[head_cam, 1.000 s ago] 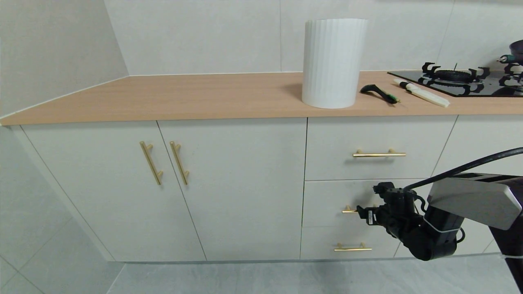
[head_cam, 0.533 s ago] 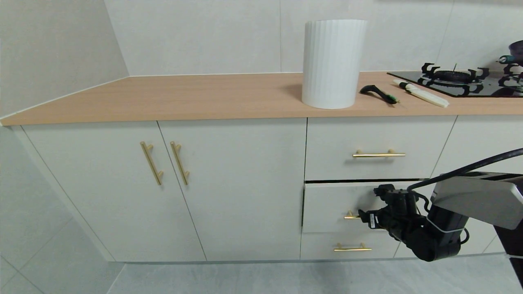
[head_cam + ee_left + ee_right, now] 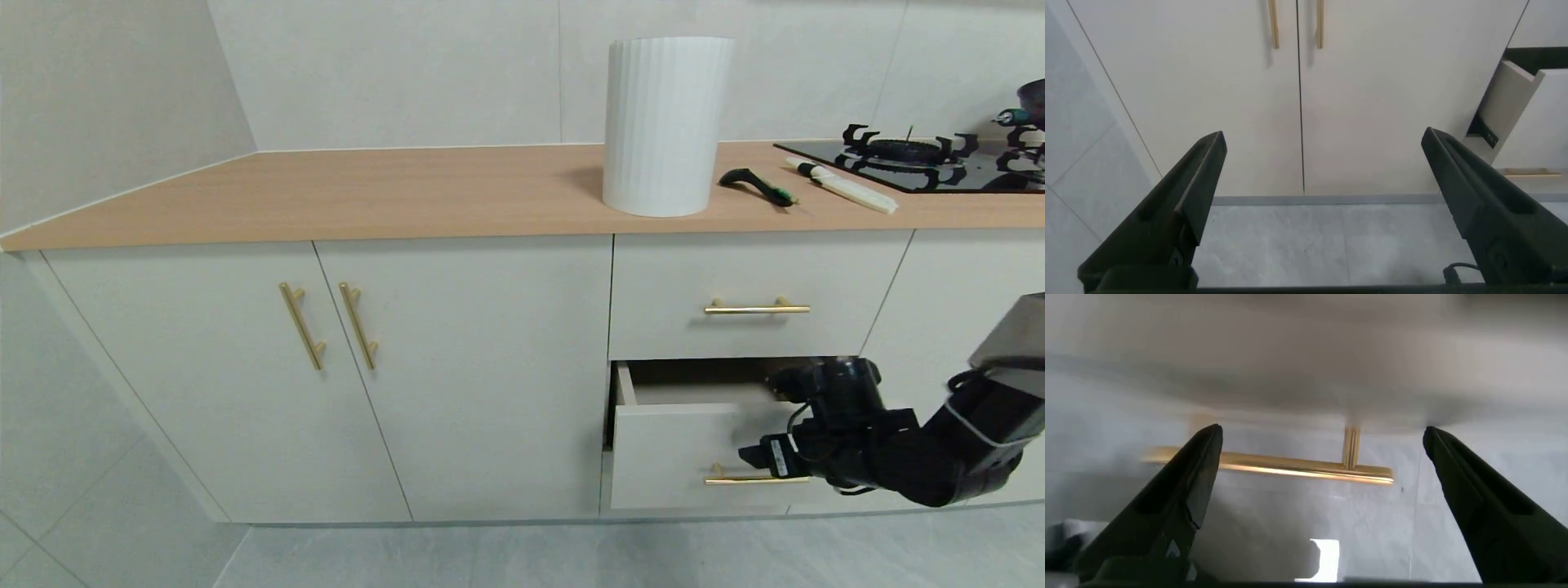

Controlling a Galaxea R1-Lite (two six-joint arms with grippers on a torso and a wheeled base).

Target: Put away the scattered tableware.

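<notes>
The drawer (image 3: pixel 669 449) has been pulled farther out. In the head view its inside is largely hidden; the right gripper (image 3: pixel 755 457) is at its handle (image 3: pixel 755 479). A black utensil (image 3: pixel 755 186) and a white utensil (image 3: pixel 841 186) lie on the counter (image 3: pixel 367 192) above the drawer. In the left wrist view the left gripper (image 3: pixel 1319 204) is spread wide and empty, beside the drawer. In the right wrist view the jaws are spread wide, with the handle just ahead, ungripped.

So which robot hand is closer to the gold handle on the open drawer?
Right. The right gripper is right at the gold handle of the open drawer. The left gripper hangs farther off, facing the cupboard doors.
</notes>
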